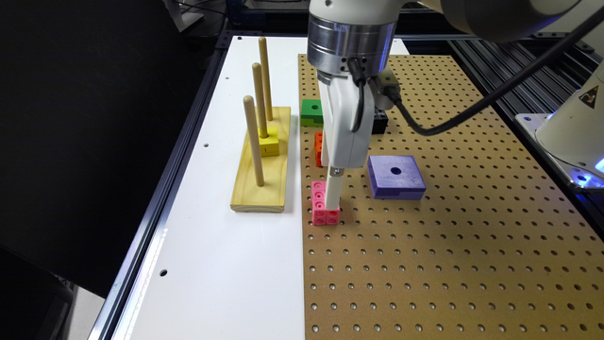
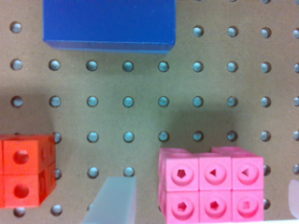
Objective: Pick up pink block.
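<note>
The pink block (image 1: 320,204) lies on the brown pegboard (image 1: 448,245), just in from the board's edge toward the exterior view's left. My gripper (image 1: 331,200) has come straight down onto it. In the wrist view the pink block (image 2: 212,186) shows its studded cubes between my two fingers. One pale finger (image 2: 112,203) stands a small gap away from one side of it. The other is a sliver (image 2: 294,200) at the picture's edge, close to the opposite side. The gripper (image 2: 203,210) is open around the block, which rests on the board.
An orange studded block (image 1: 319,148) sits just behind the pink one, also seen in the wrist view (image 2: 23,170). A flat purple block with a hole (image 1: 395,177) lies to the exterior view's right. Green (image 1: 311,112) and black (image 1: 380,120) blocks sit farther back. A wooden peg stand (image 1: 262,160) holds a yellow block (image 1: 269,141).
</note>
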